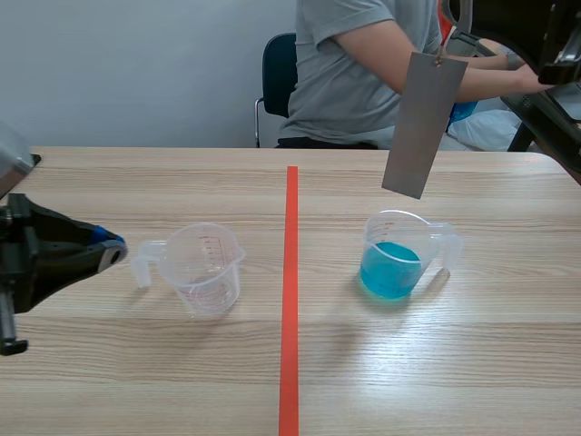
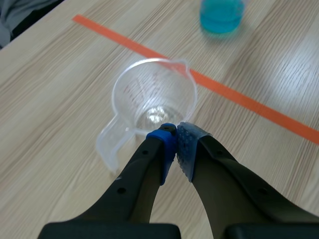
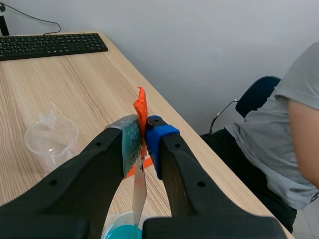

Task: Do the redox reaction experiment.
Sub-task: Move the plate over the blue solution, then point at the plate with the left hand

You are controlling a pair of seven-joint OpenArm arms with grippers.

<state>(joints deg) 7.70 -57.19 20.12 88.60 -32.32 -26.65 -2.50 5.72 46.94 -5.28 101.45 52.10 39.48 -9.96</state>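
Grey metal, flat and dull, the strip (image 1: 423, 123) hangs in the air with a slight tilt, a long rectangle with square corners; its upper end hangs from a scrap of orange tag (image 3: 141, 112), which is clenched between the pads of the right gripper (image 3: 142, 137); seen edge-on in the right wrist view the strip (image 3: 139, 191) is very thin, and its lower end hangs just over the blue cup (image 3: 122, 230) without reaching the liquid. That blue cup (image 1: 399, 254) is clear plastic with a handle and a spout, about half full of bright blue liquid, standing on the wooden surface (image 1: 136, 381) to the right of the tape line (image 1: 290, 300); left of the line stands the empty cup (image 1: 204, 268), the same clear kind with printed marks on its wall. The left gripper (image 2: 175, 144) is closed on nothing, its blue pads meeting, just beside the empty cup's (image 2: 152, 97) handle side. A person (image 1: 354, 73) in a grey shirt sits across the surface, a chair (image 1: 277, 68) behind; a keyboard (image 3: 50, 45) lies at the far end.
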